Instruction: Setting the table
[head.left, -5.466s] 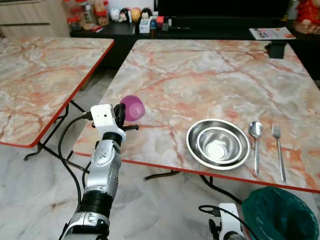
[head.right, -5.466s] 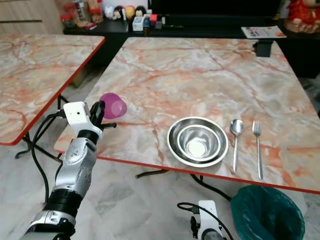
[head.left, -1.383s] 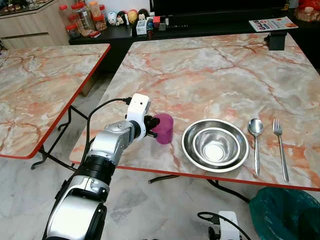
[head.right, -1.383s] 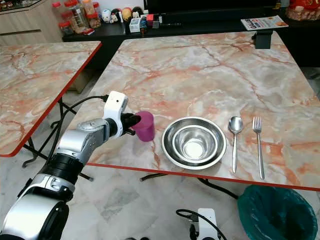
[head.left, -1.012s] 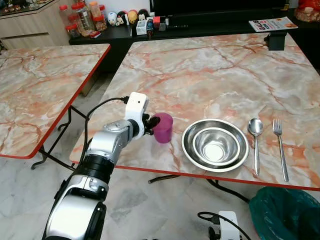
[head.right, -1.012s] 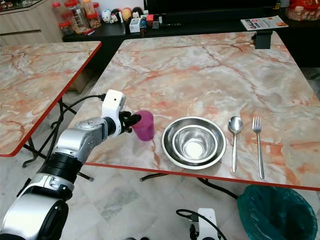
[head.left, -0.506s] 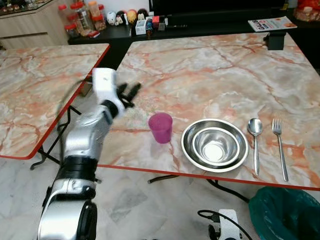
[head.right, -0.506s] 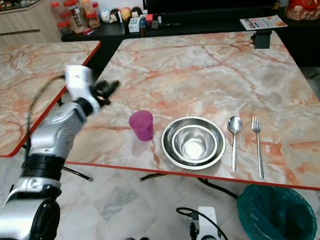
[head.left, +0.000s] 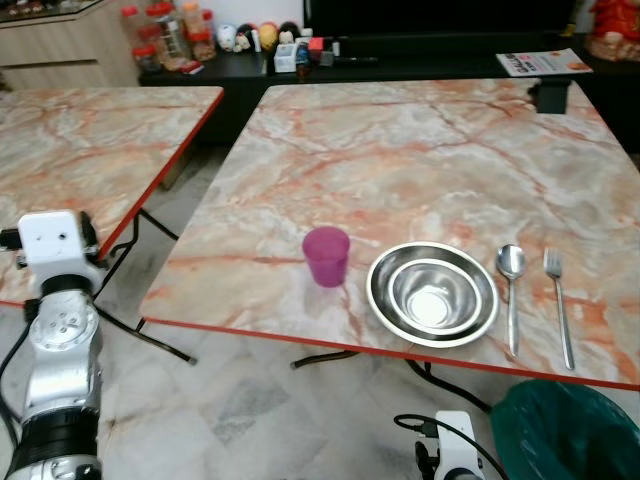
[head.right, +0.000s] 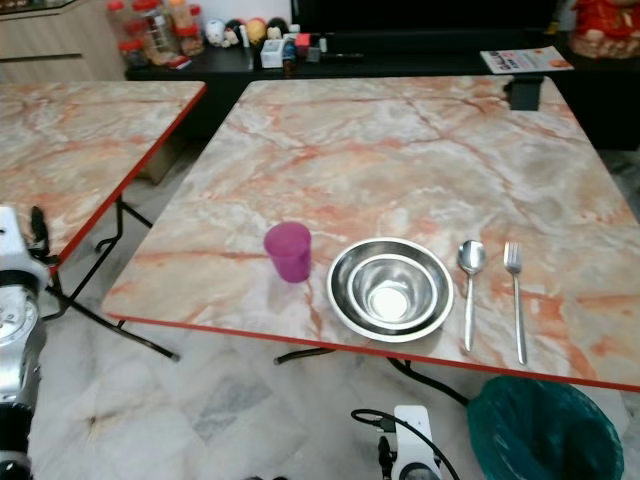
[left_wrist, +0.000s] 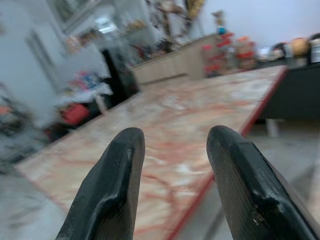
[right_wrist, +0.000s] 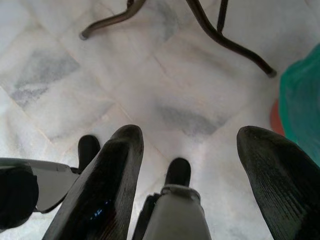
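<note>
Marble-patterned table (head.left: 420, 150) with a red edge carries a place setting near its front edge. A purple cup (head.left: 326, 256) stands upright just left of two nested steel bowls (head.left: 432, 292), both empty; cup contents cannot be told. Spoon (head.left: 512, 290) and fork (head.left: 557, 300) lie right of the bowls. Left gripper (left_wrist: 175, 185) hangs left of the table, fingers spread, holding nothing. Right gripper (right_wrist: 192, 175) points at the floor, fingers spread. Risk: the cup sits close to the edge, so a passing arm might knock it off.

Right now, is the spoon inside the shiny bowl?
No, the spoon lies on the table between the bowl and the fork.
</note>
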